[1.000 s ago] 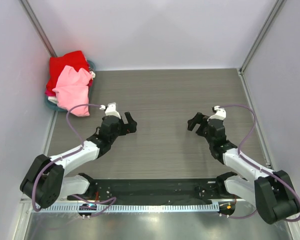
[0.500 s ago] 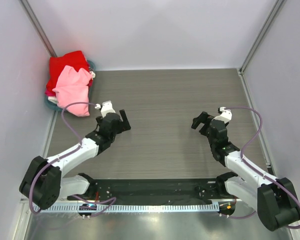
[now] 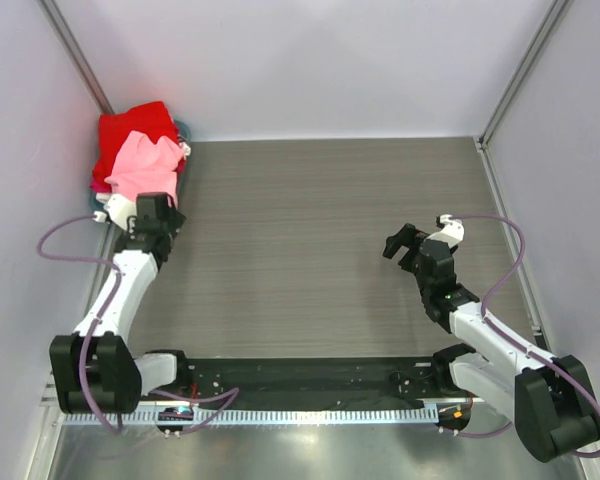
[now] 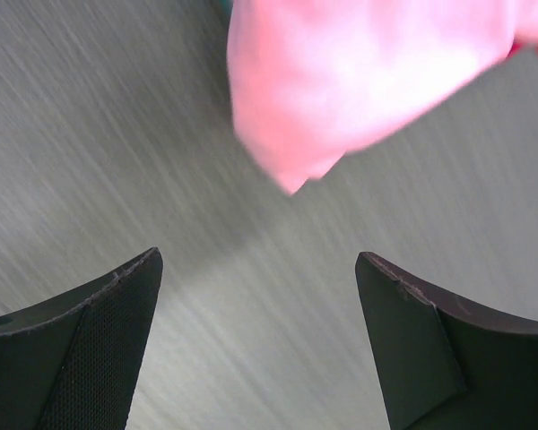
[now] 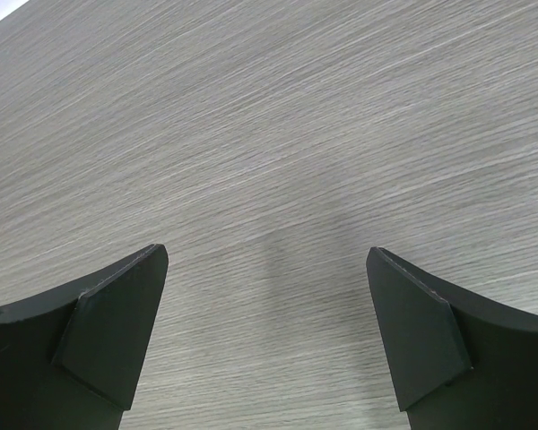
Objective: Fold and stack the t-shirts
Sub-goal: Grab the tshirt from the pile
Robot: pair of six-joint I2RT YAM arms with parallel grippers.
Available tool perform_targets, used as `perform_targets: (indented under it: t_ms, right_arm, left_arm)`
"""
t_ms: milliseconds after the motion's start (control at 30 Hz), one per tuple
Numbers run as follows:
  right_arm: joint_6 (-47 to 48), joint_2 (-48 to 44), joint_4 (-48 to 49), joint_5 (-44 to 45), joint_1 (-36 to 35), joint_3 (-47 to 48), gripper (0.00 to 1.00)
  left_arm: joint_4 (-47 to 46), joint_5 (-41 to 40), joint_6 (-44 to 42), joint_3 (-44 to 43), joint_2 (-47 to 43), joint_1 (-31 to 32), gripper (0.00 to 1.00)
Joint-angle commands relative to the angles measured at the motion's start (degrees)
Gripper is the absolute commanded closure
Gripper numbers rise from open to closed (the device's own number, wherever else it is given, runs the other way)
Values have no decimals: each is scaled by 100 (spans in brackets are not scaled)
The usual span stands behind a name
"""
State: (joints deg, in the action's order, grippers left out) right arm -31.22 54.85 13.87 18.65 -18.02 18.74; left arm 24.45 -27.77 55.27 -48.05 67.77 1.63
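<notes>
Swung leftward, left gripper hangs jaws wide near pink t-shirt half-covering red t-shirt; right gripper wide too.

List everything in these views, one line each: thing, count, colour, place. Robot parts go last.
pink t-shirt: one, light pink, top of the pile in the far left corner
red t-shirt: one, bright red, under and behind the pink one
tray: one, teal, beneath the pile, only its rim shows
table: one, grey wood grain
left claw: one, black, open, just short of the pink shirt's hanging edge
right claw: one, black, open, over bare table on the right
</notes>
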Motion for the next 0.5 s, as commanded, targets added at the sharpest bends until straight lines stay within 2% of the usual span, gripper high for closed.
perform_targets:
  t_ms: [0,133,333,467]
  right_arm:
    - [-77,-132,72,42,-26,-11,0]
    - [-86,-141,81,24,-35,-37,0]
    - [-95,-308,45,-90,-17,-90,0]
    - [-103,-413,46,-116,-26,-125,0]
  left_arm:
    - [780,394,582,-1027,490,-486,11]
    - [1875,500,1020,-2118,1299,-821,13]
    - [2670,404,600,-3735,2556,-1094,14]
    - [2986,343,494,-4404,3259,-1401,18]
